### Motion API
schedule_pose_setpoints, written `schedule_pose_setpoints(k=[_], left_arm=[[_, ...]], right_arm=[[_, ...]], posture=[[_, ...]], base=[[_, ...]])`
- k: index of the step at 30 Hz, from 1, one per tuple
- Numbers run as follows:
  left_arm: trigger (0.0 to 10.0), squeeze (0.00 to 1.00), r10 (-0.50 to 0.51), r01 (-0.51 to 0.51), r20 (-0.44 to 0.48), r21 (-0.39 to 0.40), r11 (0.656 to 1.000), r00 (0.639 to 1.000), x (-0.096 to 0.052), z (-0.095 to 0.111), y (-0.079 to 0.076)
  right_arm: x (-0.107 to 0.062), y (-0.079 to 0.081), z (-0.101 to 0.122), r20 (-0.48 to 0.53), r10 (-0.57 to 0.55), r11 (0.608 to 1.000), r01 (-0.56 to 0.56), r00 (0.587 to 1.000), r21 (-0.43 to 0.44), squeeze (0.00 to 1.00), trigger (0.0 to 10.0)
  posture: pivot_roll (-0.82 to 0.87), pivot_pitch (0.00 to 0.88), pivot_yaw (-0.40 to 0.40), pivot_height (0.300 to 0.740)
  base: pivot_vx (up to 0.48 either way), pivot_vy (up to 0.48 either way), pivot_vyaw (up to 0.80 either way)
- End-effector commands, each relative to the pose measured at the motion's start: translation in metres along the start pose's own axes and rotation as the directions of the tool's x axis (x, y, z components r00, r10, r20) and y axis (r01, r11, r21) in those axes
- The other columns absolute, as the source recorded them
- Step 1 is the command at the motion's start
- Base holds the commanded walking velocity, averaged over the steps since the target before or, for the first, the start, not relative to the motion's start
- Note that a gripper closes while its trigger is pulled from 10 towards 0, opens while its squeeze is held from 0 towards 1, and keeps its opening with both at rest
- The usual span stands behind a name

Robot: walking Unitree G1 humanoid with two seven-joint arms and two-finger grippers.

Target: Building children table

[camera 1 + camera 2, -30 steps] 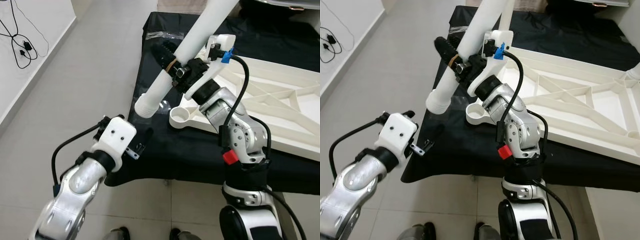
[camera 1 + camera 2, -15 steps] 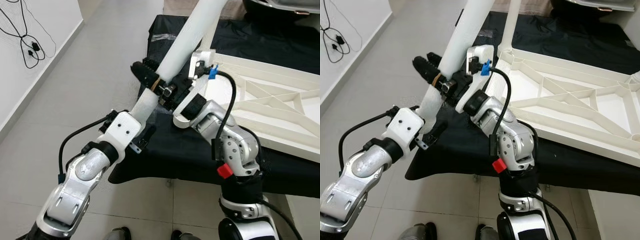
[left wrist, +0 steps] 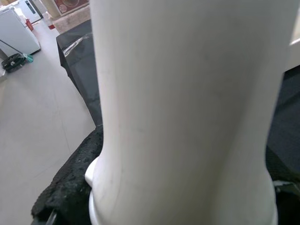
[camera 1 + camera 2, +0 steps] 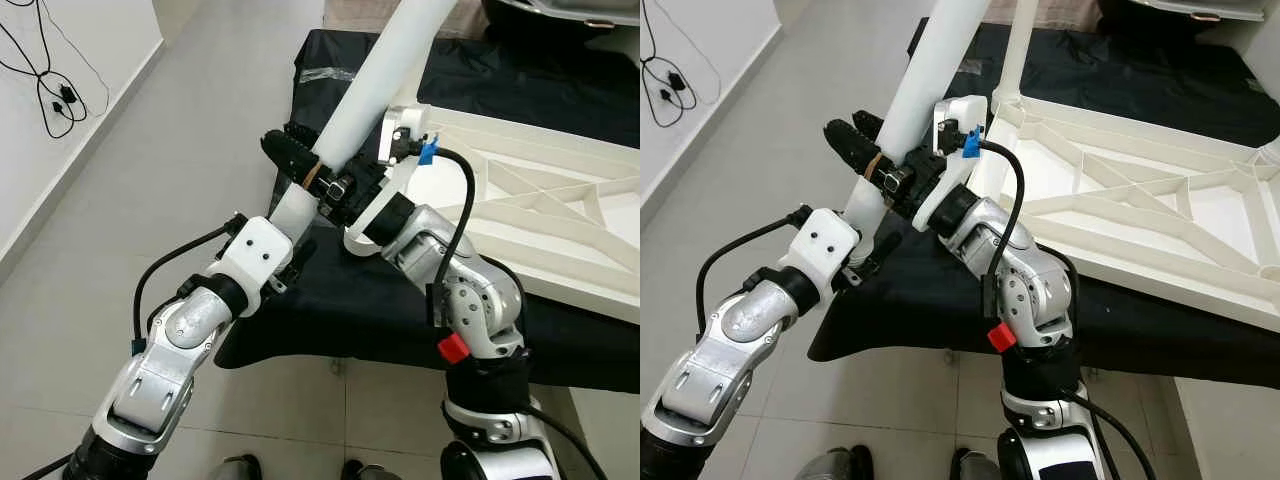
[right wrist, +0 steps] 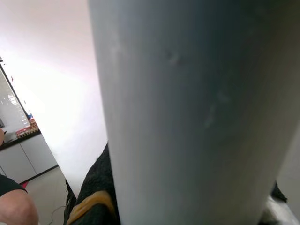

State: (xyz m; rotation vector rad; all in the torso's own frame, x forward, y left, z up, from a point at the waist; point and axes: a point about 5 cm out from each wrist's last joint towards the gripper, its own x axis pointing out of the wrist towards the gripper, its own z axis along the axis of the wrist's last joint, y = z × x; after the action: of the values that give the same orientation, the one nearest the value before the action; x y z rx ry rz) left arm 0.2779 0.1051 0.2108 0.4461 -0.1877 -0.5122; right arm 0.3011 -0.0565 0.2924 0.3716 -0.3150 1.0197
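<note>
On the far left, you had a black cable [image 4: 45, 85] hanging against the white wall above the pale tiled floor [image 4: 150, 200]. Your left arm reached up from the lower left, and the left gripper [image 4: 293, 262] sat at the lower, ribbed end of the white table leg [image 4: 375, 75], beside the edge of the black cloth [image 4: 330, 310]; in the left wrist view the leg [image 3: 187, 108] stood right in front of the camera with a black finger [image 3: 70, 187] lying alongside its flared base, but you could not tell whether that gripper had closed on the leg or merely rested against it. A little farther right, your right gripper [image 4: 305, 168] was clamped around the same leg, one black finger [image 4: 288, 152] showing on its far side, and the leg rose at a slant from there toward the top of the picture. The right wrist view showed the leg [image 5: 197, 108] close up, with a black finger [image 5: 96, 187] wearing a yellowish band beside it. To the right of the grippers, the white tabletop [image 4: 540, 210] lay underside up on the black cloth, its ribs facing you, with another leg [image 4: 1012, 50] standing in its far corner. Your right arm bent back from the gripper toward the bottom of the picture, a red part [image 4: 453, 347] on its elbow.
</note>
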Motion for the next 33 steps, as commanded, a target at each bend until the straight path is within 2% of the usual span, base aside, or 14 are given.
schedule_pose_setpoints(k=[1,4,5,6,7,11,15,16,20,22,26,28,30,33], left_arm=[[0.0,0.00,-0.042,0.042,0.023,0.021,0.999,0.999,0.000,0.002,-0.008],[0.0,0.00,-0.046,0.045,0.018,0.022,0.999,0.999,0.000,0.001,-0.009],[10.0,0.00,-0.043,0.043,0.006,0.026,0.999,0.999,-0.001,-0.001,-0.008],[10.0,0.00,-0.038,0.038,0.000,0.034,0.999,0.999,-0.002,-0.002,-0.007],[10.0,0.00,-0.024,0.024,-0.005,0.023,0.999,1.000,-0.003,-0.003,-0.005],[10.0,0.00,-0.012,0.013,-0.021,0.031,0.999,1.000,-0.007,-0.007,-0.003],[10.0,0.00,-0.035,0.034,-0.033,-0.009,0.999,0.999,-0.013,-0.010,-0.003],[10.0,0.00,-0.061,0.060,-0.031,-0.047,0.997,0.998,-0.015,-0.010,-0.004],[10.0,0.00,-0.110,0.107,-0.026,-0.086,0.991,0.994,-0.020,-0.009,-0.008],[10.0,0.00,-0.148,0.143,-0.027,-0.124,0.982,0.989,-0.024,-0.010,-0.009],[10.0,0.00,-0.171,0.164,-0.024,-0.165,0.973,0.985,-0.027,-0.010,-0.009],[10.0,0.00,-0.171,0.164,-0.024,-0.165,0.973,0.985,-0.027,-0.010,-0.009],[10.0,0.00,-0.194,0.187,-0.022,-0.175,0.967,0.981,-0.030,-0.009,-0.012],[10.0,0.00,-0.216,0.207,-0.017,-0.211,0.955,0.976,-0.034,-0.008,-0.017]], right_arm=[[0.000,0.007,-0.003,-0.008,0.033,0.999,-0.033,0.999,0.005,0.00,10.0],[-0.001,0.004,-0.005,-0.010,0.017,1.000,-0.017,1.000,0.004,0.00,10.0],[-0.001,0.002,-0.006,-0.011,0.009,1.000,-0.009,1.000,0.002,0.00,10.0],[-0.002,0.000,-0.007,-0.011,0.000,1.000,0.000,1.000,-0.008,0.00,10.0],[-0.003,-0.004,-0.007,-0.006,-0.019,1.000,0.019,1.000,-0.003,1.00,10.0],[-0.005,-0.011,-0.007,0.003,-0.047,0.999,0.047,0.999,-0.022,1.00,10.0],[-0.008,-0.018,-0.005,0.001,-0.050,0.998,0.050,0.999,-0.022,1.00,10.0],[-0.010,-0.023,-0.003,0.001,-0.047,0.999,0.047,0.999,-0.017,0.00,10.0],[-0.013,-0.030,0.002,0.017,-0.017,1.000,0.017,1.000,0.009,0.00,10.0],[-0.020,-0.031,0.006,0.017,0.109,0.991,-0.110,0.994,0.078,0.00,10.0],[-0.026,-0.031,0.007,0.020,0.218,0.968,-0.219,0.976,0.124,0.00,10.0],[-0.026,-0.031,0.007,0.020,0.218,0.968,-0.219,0.976,0.124,0.00,10.0],[-0.031,-0.028,0.006,0.016,0.335,0.925,-0.332,0.942,0.186,0.00,10.0],[-0.035,-0.026,0.005,0.029,0.405,0.884,-0.400,0.914,0.242,0.00,10.0]], posture=[[0.09,0.168,-0.039,0.740],[0.09,0.167,-0.039,0.740],[0.10,0.165,-0.039,0.740],[0.10,0.165,-0.039,0.740],[0.10,0.165,-0.040,0.740],[0.10,0.162,-0.038,0.740],[0.10,0.159,-0.032,0.740],[0.10,0.155,-0.028,0.740],[0.10,0.155,-0.028,0.740],[0.11,0.150,-0.026,0.740],[0.11,0.150,-0.026,0.740],[0.11,0.150,-0.026,0.740],[0.11,0.145,-0.021,0.740],[0.12,0.142,-0.023,0.740]], base=[[0.000,0.000,0.00],[0.000,0.000,0.00],[0.000,0.000,0.00],[0.000,0.000,0.00],[0.000,0.000,0.00],[0.000,0.000,0.00],[0.000,0.000,0.00],[0.000,0.000,0.00],[0.000,0.000,0.00],[0.000,0.000,0.00],[0.000,0.000,0.00],[0.000,0.000,0.00],[0.000,0.000,0.00],[0.000,0.000,0.00]])
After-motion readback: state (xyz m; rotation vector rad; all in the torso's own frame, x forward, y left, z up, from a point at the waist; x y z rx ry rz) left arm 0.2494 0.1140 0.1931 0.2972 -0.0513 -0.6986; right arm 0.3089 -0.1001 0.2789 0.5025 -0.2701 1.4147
